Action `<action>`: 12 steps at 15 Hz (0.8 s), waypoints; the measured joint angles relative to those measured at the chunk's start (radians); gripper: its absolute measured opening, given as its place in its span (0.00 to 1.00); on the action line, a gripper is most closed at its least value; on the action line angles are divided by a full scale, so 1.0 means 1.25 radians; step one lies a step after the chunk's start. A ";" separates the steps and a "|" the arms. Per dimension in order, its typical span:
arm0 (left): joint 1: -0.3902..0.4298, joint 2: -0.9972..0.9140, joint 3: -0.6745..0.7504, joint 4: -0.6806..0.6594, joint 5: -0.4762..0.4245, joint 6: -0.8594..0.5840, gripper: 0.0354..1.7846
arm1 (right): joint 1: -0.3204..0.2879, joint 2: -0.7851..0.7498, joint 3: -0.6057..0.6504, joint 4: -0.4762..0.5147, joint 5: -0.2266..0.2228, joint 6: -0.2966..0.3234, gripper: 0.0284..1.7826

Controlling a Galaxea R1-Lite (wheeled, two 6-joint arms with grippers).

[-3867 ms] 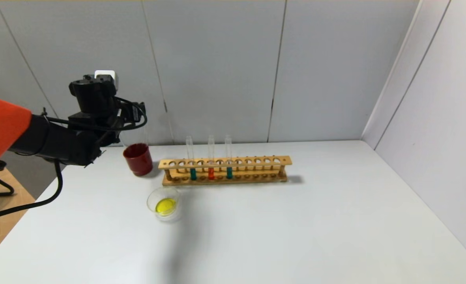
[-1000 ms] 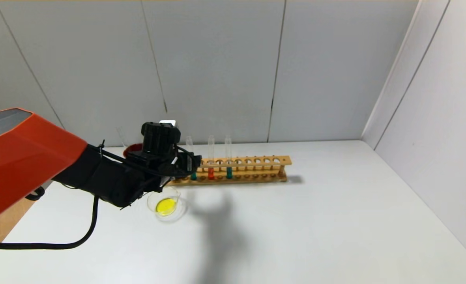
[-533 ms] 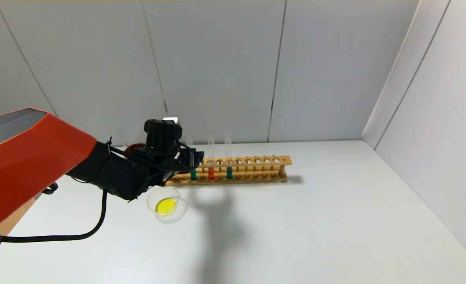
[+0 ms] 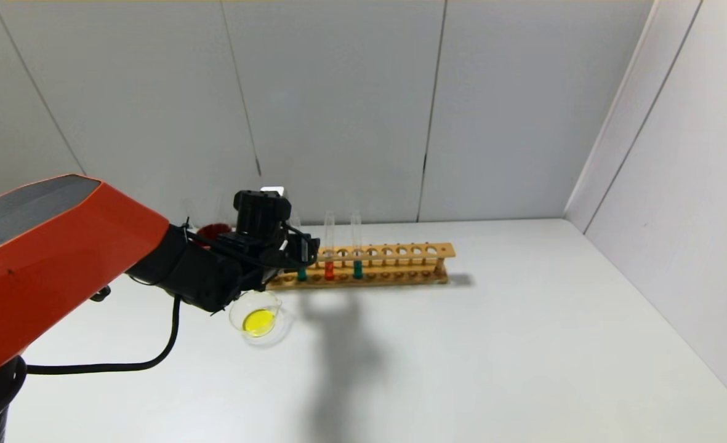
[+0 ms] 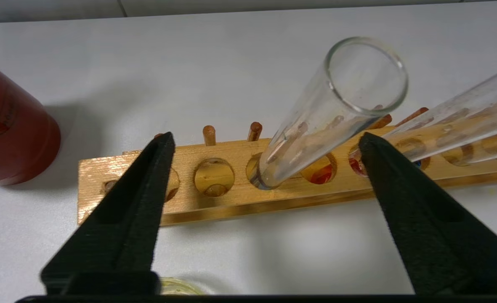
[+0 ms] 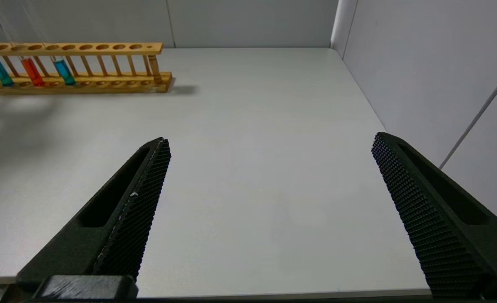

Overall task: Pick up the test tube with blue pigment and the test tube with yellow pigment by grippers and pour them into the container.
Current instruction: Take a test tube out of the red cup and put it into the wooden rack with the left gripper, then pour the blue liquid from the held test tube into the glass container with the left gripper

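At the wooden rack (image 4: 357,266), the test tube with blue pigment (image 5: 328,113) is bracketed by the left gripper (image 5: 267,141), jaws wide, nothing held. Grasping is underway; closing and lifting are judged next, toward the container (image 4: 257,317), already yellow inside.

The rack (image 4: 363,266) is pale honey-coloured wood with visible grain; two tubes hold teal-blue liquid (image 4: 301,273), a third between them orange-red liquid (image 4: 329,271); the glass of the tubes is clear; the cup (image 5: 12,139) is dark glossy red; the beaker (image 4: 257,317) is clear with bright yellow liquid inside; the left arm's shell (image 4: 43,258) is orange, its gripper (image 5: 265,143) black; the right gripper's fingers (image 6: 139,198) are black with a fine dimpled texture; table (image 4: 492,344) and walls are pale grey-white.
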 joint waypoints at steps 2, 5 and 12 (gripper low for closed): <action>-0.007 0.015 -0.019 0.001 0.001 0.001 0.67 | 0.000 0.000 0.000 0.000 0.000 0.000 0.98; -0.014 0.028 -0.033 0.001 0.001 0.002 0.35 | 0.000 0.000 0.000 0.000 0.000 0.000 0.98; -0.015 0.023 -0.033 0.002 0.011 0.012 0.16 | 0.000 0.000 0.000 0.000 0.000 0.000 0.98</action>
